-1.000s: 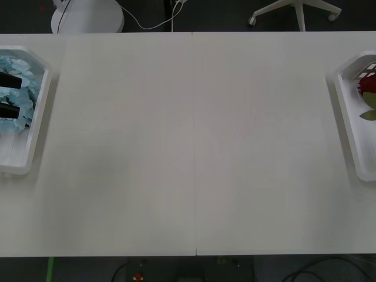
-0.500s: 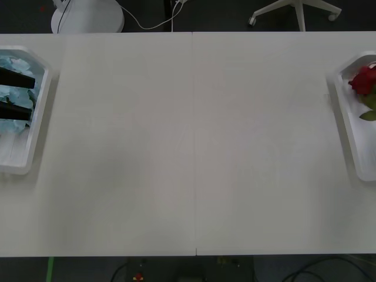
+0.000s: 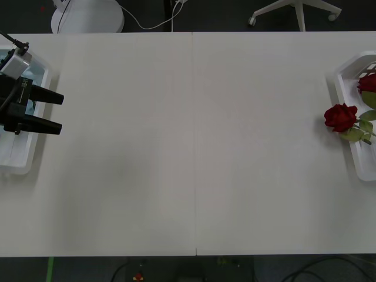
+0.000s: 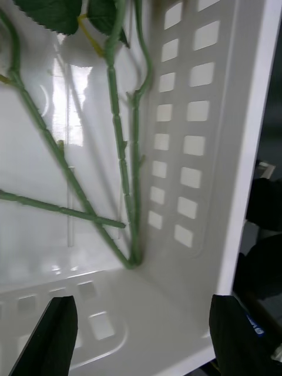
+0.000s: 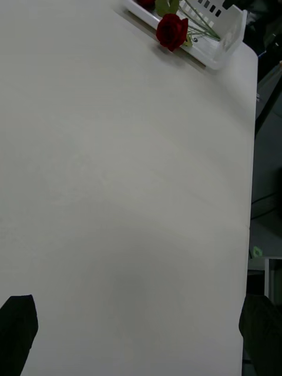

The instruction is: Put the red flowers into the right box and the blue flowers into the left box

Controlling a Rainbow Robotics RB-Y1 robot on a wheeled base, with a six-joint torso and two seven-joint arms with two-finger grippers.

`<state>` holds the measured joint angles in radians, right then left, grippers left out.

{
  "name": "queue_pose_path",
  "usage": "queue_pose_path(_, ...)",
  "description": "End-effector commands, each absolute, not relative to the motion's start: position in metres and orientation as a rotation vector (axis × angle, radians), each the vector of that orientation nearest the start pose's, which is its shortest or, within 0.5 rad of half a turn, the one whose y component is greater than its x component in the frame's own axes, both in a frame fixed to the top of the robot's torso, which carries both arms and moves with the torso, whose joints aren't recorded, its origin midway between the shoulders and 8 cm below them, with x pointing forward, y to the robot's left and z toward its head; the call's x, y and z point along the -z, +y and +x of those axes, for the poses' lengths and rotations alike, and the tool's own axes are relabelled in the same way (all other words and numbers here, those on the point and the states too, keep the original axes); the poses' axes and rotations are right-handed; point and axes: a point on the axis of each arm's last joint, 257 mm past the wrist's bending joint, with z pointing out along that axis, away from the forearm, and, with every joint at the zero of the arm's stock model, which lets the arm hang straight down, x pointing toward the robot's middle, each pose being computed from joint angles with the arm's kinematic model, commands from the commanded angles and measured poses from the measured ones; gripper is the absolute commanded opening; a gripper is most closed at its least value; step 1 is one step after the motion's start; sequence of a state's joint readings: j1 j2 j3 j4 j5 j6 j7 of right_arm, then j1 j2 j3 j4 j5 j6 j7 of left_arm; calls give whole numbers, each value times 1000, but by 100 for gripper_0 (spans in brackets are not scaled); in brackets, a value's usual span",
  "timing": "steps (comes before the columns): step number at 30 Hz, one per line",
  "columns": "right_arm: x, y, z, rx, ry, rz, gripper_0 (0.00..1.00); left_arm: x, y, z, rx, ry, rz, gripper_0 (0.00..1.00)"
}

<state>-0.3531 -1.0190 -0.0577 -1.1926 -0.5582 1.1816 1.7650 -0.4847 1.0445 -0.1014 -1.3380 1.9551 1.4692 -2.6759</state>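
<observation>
My left gripper (image 3: 60, 113) stands open and empty over the inner rim of the left box (image 3: 17, 165), its black fingers pointing toward the table's middle. Bits of the blue flowers (image 3: 29, 107) show in that box behind the gripper. One of the red flowers (image 3: 339, 116) hangs its bloom over the rim of the right box (image 3: 351, 147), with its stem inside; a second red bloom (image 3: 369, 82) lies farther in. The left wrist view has the overhanging rose (image 5: 171, 30) and the right box (image 5: 220, 41) far across the table. My right gripper (image 4: 144, 343) is open just above green stems (image 4: 120, 147) in the right box (image 4: 194, 135).
The wide white table (image 3: 194, 147) lies between the two boxes. Beyond its far edge stand a white round base (image 3: 87, 16) with a cable and a chair's legs (image 3: 296, 10).
My left gripper has come out of the left box toward the table's middle. A red rose has shifted so that its bloom now hangs over the right box's rim.
</observation>
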Motion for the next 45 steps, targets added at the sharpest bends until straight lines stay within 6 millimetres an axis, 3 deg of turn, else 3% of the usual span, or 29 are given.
queue_pose_path(1, 173, -614, 476, 515, 2589, -45, 65, 99, 247, 452, 718, 1792, 1323, 100)
queue_pose_path(6, 151, -549, 487, 355, 2579, -218, 65, 101, 249, 452, 723, 1801, 1318, 100)
queue_pose_path(8, 140, -513, 495, 306, 2533, -391, 65, 101, 248, 452, 724, 1799, 1317, 100)
queue_pose_path(14, 110, -433, 504, 247, 2348, -826, 65, 101, 248, 452, 724, 1799, 1317, 100)
queue_pose_path(24, 101, -317, 489, 152, 2017, -1417, 65, 101, 248, 452, 724, 1799, 1317, 100)
queue_pose_path(30, 99, -257, 492, 99, 1810, -1630, 65, 101, 248, 452, 724, 1799, 1317, 100)
queue_pose_path(34, 97, -223, 493, 11, 1718, -1680, 65, 101, 248, 452, 724, 1799, 1317, 100)
queue_pose_path(45, 91, -178, 495, -97, 1576, -1723, 65, 101, 248, 452, 724, 1799, 1317, 100)
